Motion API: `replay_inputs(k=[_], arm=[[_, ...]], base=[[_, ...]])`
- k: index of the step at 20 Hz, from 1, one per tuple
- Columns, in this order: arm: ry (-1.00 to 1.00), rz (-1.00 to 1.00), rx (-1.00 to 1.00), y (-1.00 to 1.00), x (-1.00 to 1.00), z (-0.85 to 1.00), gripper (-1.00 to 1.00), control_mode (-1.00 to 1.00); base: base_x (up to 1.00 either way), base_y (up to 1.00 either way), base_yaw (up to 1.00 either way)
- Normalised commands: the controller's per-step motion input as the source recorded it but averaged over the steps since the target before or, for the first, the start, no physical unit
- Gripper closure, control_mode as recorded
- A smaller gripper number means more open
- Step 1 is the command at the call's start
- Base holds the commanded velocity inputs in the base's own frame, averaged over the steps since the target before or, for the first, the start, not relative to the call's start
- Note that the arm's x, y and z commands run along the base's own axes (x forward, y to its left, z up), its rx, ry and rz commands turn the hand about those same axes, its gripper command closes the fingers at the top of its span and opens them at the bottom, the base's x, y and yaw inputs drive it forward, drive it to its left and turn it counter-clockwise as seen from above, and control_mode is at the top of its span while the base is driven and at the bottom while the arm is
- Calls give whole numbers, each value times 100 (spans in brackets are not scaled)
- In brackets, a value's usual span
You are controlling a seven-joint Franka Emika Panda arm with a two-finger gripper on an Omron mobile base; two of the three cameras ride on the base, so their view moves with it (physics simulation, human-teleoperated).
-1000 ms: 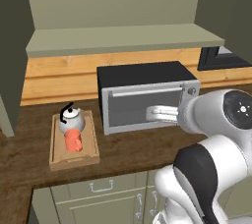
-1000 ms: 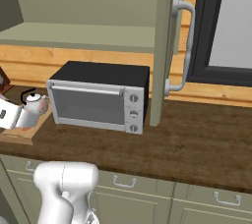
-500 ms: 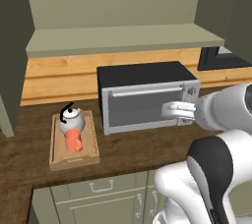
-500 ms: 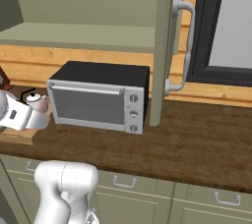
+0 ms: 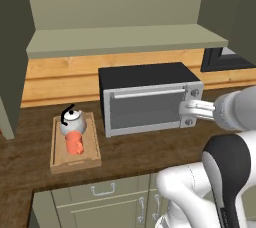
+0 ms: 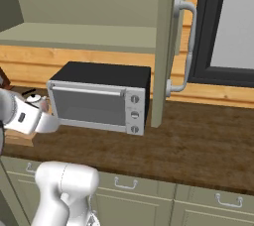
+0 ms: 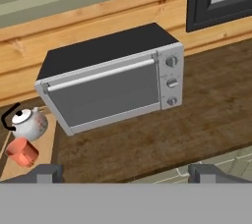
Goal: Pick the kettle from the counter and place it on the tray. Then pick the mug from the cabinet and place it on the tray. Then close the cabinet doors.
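Note:
The light-wood tray [image 5: 56, 160] lies on the dark counter [image 5: 150, 149] left of the microwave. On it stand the white-grey kettle [image 5: 71, 121] and, just in front, the orange-red mug [image 5: 75, 143]. Both also appear at the hand view's lower left: kettle [image 7: 29, 123], mug [image 7: 21, 152]. My gripper [image 5: 190, 110] hovers open and empty before the microwave's right end, well right of the tray; its fingertips [image 7: 44, 171] stand wide apart. The cabinet [image 5: 125, 39] is open, with its doors [image 5: 10, 67] swung out. The right door [image 6: 166, 46] shows edge-on with its bar handle.
A black and silver microwave [image 5: 147, 97] stands at mid-counter against the wooden wall panel. A dark-framed window [image 6: 228, 27] is at the right. Bare counter [image 6: 198, 143] stretches right of the microwave. Drawers with silver handles run below the counter edge.
The hand has swung rightwards from the front of the microwave's door to the front of the microwave's control side. The gripper stayed open and empty. Kettle and mug did not move.

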Motion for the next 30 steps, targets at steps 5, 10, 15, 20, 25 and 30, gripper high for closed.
replay_inputs(k=[5,10,15,20,25,30], arm=[[-2,-6,0,-29,-7,3,-100,-100],[-3,-6,0,-24,-4,3,-100,-100],[-4,-8,0,-15,-1,3,-100,-100],[-4,-11,2,-11,-4,4,-100,-100],[-4,-17,4,-2,-10,1,-100,-100],[-9,-19,9,-14,-11,5,-100,-100]], base=[[0,0,0],[0,0,0],[0,0,0],[0,0,0],[0,0,0],[0,0,0]])
